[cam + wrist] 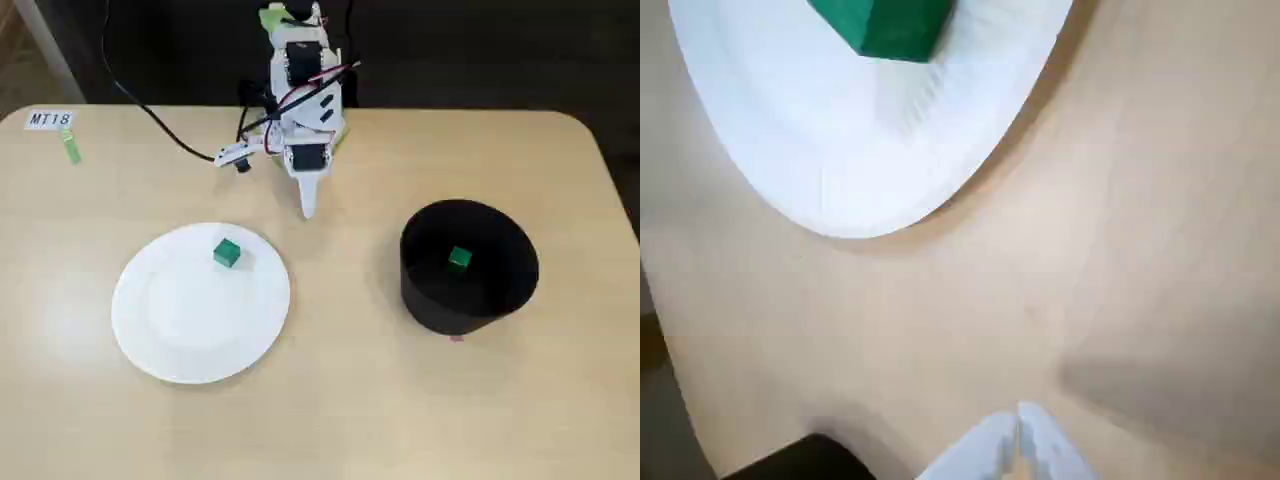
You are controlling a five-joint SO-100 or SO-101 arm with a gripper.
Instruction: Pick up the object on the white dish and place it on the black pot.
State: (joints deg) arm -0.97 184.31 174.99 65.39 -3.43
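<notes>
Take the white dish [200, 305] as your landmark: it lies flat on the pale wooden worktop [340, 400], a round paper plate with a finely ribbed rim, the widest thing in the fixed view. The object [227, 252] sits on the dish, near its far rim and a little right of the dish's centre in the fixed view. You see a small solid cube of saturated green with crisp edges, its top face lighter than its sides, resting flat. In the wrist view the same cube [885, 25] is cut off by the top edge, showing dark green faces that meet at a corner, with the dish's ribbed rim [840, 180] curving below it. The black pot [468, 268] stands well to the right of the dish, a matte cylinder with straight walls, and a second green cube [459, 259] lies inside it. Your gripper [308, 205] hangs beyond the dish's far-right rim, apart from it and over bare worktop; its white fingers [1040, 450] are pressed together to a narrow seam in the wrist view and hold nothing. Far off to the dish's upper left, a small label [50, 120] reading "MT18" lies on the worktop, with a strip of green tape [71, 149] just below it.
</notes>
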